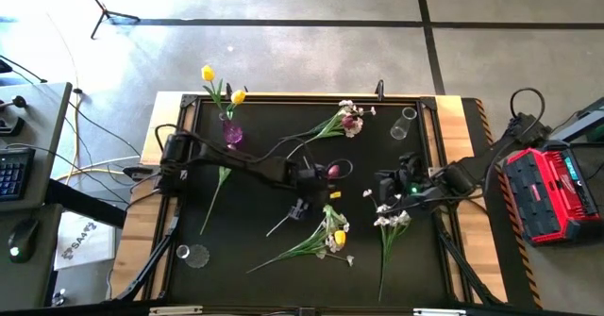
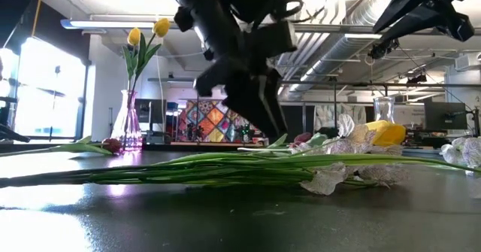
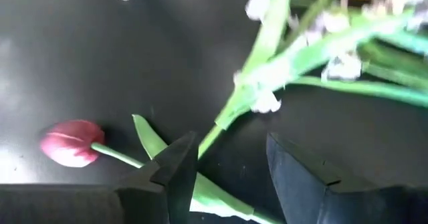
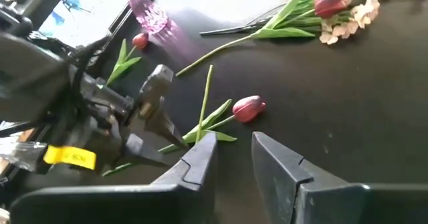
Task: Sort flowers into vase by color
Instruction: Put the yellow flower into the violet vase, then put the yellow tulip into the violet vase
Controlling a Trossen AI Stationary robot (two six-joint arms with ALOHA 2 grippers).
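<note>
Mid-worktop, the left gripper (image 3: 227,177) has its fingers apart astride the red tulip's (image 3: 70,144) green stem (image 3: 214,198); right fingers (image 4: 200,160) slightly apart, empty.

The left arm is stretched from the left edge of the surface (image 1: 142,250) toward its middle, wrist bent downward. The left pincer (image 1: 300,208) is held low over the surface, and its two dark fingers (image 3: 175,174) are seen parted with a clear gap between them. The right arm is reached in from the right edge, forearm angled toward the centre. The right pincer (image 1: 384,201) is poised above the surface, its fingers (image 4: 200,162) set slightly apart with nothing held between them.
</note>
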